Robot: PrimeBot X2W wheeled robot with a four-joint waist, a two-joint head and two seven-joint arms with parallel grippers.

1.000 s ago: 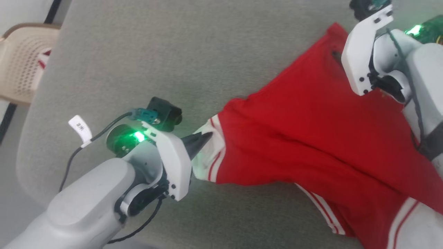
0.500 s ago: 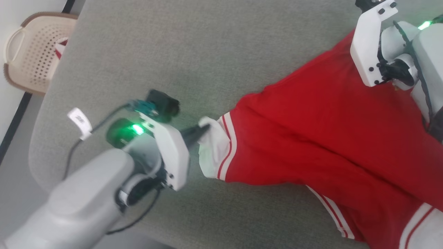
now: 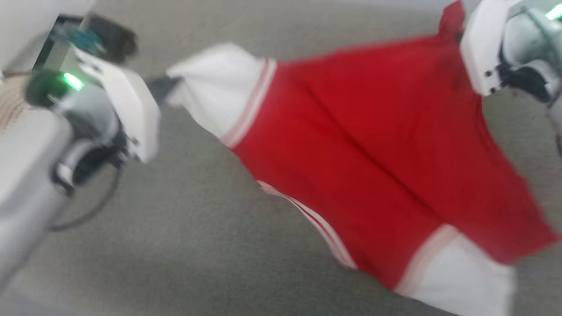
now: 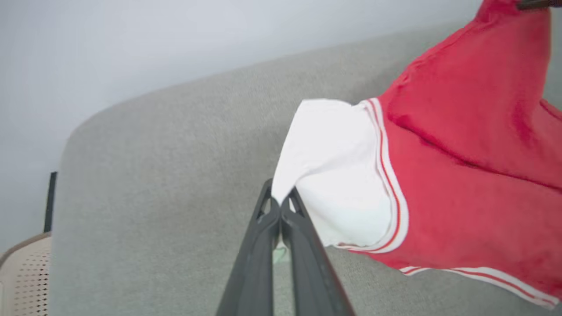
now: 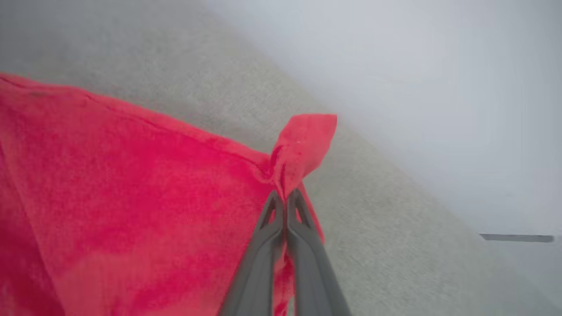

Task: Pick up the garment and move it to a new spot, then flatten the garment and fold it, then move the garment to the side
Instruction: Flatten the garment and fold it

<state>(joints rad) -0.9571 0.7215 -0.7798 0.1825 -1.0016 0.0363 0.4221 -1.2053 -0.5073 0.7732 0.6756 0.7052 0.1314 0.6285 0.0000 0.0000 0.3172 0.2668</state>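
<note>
The garment (image 3: 351, 145), a red shirt with white sleeves and striped trim, hangs stretched between my two grippers above the grey surface (image 3: 184, 237). My left gripper (image 3: 169, 85) at the upper left is shut on the edge of a white sleeve (image 4: 333, 175); in the left wrist view the left gripper (image 4: 280, 202) pinches that sleeve's corner. My right gripper (image 5: 285, 195) is shut on a red corner of the garment (image 5: 131, 184), at the head view's upper right. The head view is blurred.
A beige perforated basket (image 4: 22, 276) sits beyond the grey surface's left edge. A pale wall (image 5: 417, 87) runs behind the surface. The grey surface (image 4: 153, 197) spreads under the shirt.
The right gripper has shut on the garment's red corner. Both grippers have lifted and spread the shirt, which now hangs taut off the surface. The head camera has shifted.
</note>
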